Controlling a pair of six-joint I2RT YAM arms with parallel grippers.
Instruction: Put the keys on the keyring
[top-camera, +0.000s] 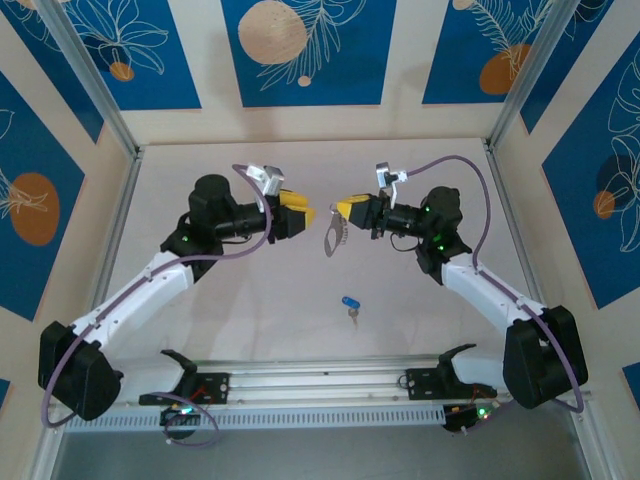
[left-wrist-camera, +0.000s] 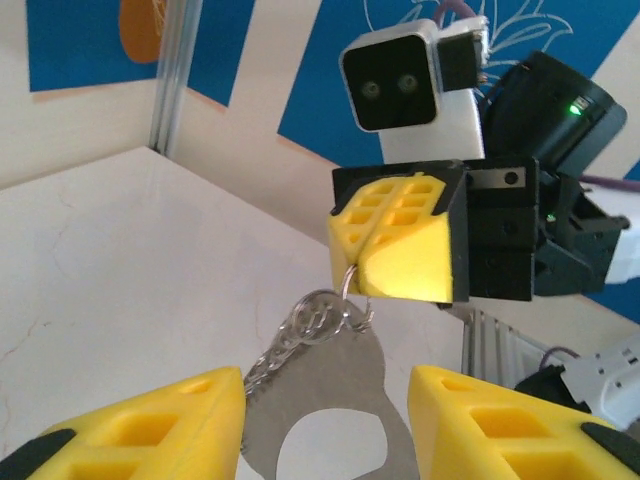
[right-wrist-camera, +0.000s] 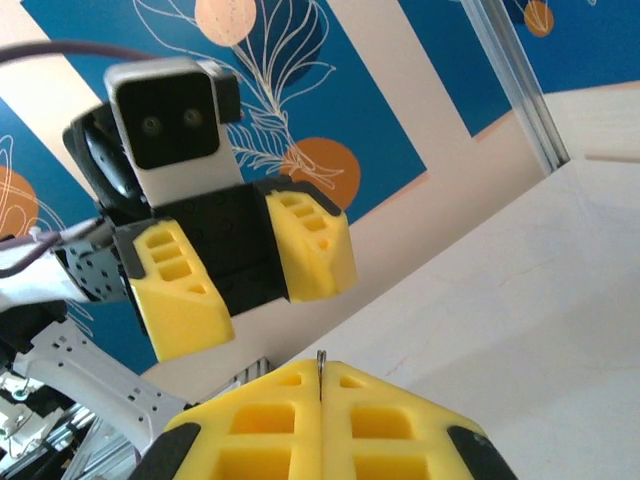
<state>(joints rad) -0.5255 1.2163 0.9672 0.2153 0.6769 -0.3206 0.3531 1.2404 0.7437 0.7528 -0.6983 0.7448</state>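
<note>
Top external view: the right claw (top-camera: 342, 211) is clenched on the top of the keyring (top-camera: 332, 240), which hangs below it, clear of the counter (top-camera: 300, 165). The left claw (top-camera: 309, 215) faces it, just beside, jaws released and empty. The key (top-camera: 349, 303), blue-headed, lies on the counter between the claws and the arm bases, well apart from both claws.

Left wrist view: the right claw's pads pinch a small wire ring (left-wrist-camera: 352, 283) linked to the grey keyring plate. A short chain (left-wrist-camera: 262, 368) hangs from the same link. The plate appears between the left claw's fingers (left-wrist-camera: 150, 425); contact cannot be told.
</note>
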